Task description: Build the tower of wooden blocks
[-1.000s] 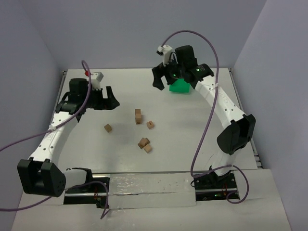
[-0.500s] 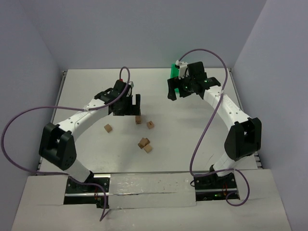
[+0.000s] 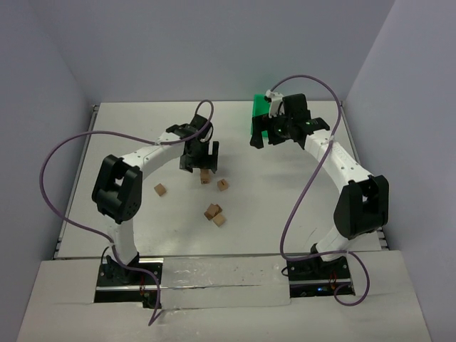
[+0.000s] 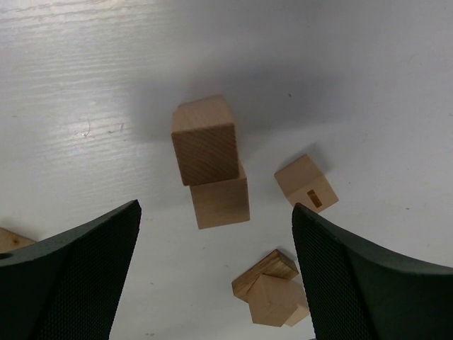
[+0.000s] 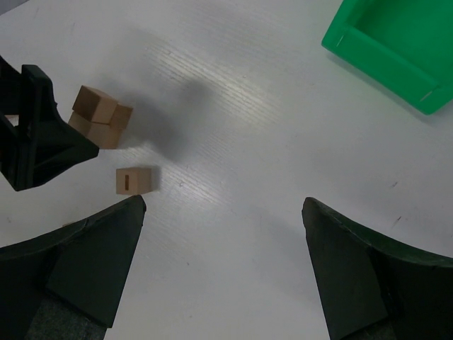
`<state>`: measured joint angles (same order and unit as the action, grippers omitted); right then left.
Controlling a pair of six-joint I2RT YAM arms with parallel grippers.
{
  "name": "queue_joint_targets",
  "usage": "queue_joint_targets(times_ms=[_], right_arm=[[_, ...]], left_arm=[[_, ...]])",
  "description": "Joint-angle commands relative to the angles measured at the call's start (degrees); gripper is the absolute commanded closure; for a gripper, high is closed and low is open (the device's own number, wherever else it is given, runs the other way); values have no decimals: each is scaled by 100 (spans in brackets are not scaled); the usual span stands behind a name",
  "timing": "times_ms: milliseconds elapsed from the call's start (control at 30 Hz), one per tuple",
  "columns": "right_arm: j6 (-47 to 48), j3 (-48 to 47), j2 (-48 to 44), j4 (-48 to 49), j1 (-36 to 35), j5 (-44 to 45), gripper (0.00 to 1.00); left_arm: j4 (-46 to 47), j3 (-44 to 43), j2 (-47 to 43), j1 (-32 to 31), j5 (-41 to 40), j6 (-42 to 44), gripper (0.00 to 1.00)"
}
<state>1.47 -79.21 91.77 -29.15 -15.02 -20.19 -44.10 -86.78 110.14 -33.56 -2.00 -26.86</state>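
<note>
Left pincer, jaws spread and empty, hangs over the two-cube tower at mid-surface, whose top cube sits skewed, so it should probably descend square to the faces and close gently, clear of loose wood blocks nearby.

green bin cropped in right wrist view, wood block clipped at left wrist view's edge

We see a white surface. A green bin sits toward its upper right. Near the middle stands a two-cube tower, with a slotted cube just right of it, a lone cube at left, and three touching cubes below.
</note>
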Motion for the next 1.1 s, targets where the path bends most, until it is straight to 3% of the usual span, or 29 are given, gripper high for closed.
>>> queue_joint_targets(times_ms=[0, 1067], right_arm=[[-101, 39, -254, 293, 113, -278, 0], [-295, 321, -282, 513, 338, -759, 0]], left_arm=[[-269, -584, 298, -28, 237, 197, 10], [-474, -1028, 1234, 218, 361, 96, 29]])
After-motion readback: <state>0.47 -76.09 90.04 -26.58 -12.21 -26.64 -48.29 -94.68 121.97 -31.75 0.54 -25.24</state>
